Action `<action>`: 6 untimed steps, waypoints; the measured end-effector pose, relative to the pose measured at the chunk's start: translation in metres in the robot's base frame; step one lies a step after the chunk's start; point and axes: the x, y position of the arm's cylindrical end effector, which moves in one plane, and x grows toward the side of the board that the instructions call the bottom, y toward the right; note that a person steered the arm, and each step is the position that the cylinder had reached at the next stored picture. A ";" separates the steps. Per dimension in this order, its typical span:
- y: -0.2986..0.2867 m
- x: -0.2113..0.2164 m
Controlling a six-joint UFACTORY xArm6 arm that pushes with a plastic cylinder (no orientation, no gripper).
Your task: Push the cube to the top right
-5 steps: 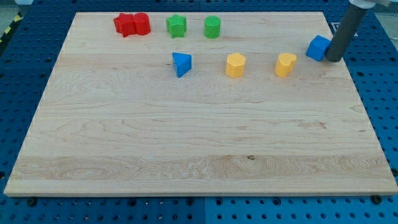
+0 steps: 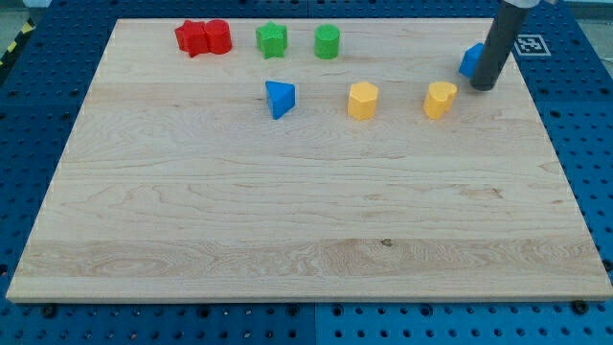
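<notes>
The blue cube (image 2: 470,59) sits near the board's top right, partly hidden behind my rod. My tip (image 2: 483,86) rests on the board just below and to the right of the cube, touching or nearly touching it. The wooden board (image 2: 306,220) fills most of the view.
A yellow block (image 2: 441,99) lies just left of and below my tip. Another yellow block (image 2: 363,100) and a blue triangular block (image 2: 280,98) sit in the same row. A red star (image 2: 192,37), red cylinder (image 2: 218,35), green star (image 2: 272,39) and green cylinder (image 2: 328,41) line the top.
My rod has moved left and up. The blue cube has shifted up and a little left, and more of it is now hidden behind the rod.
</notes>
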 end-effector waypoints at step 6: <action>-0.120 -0.027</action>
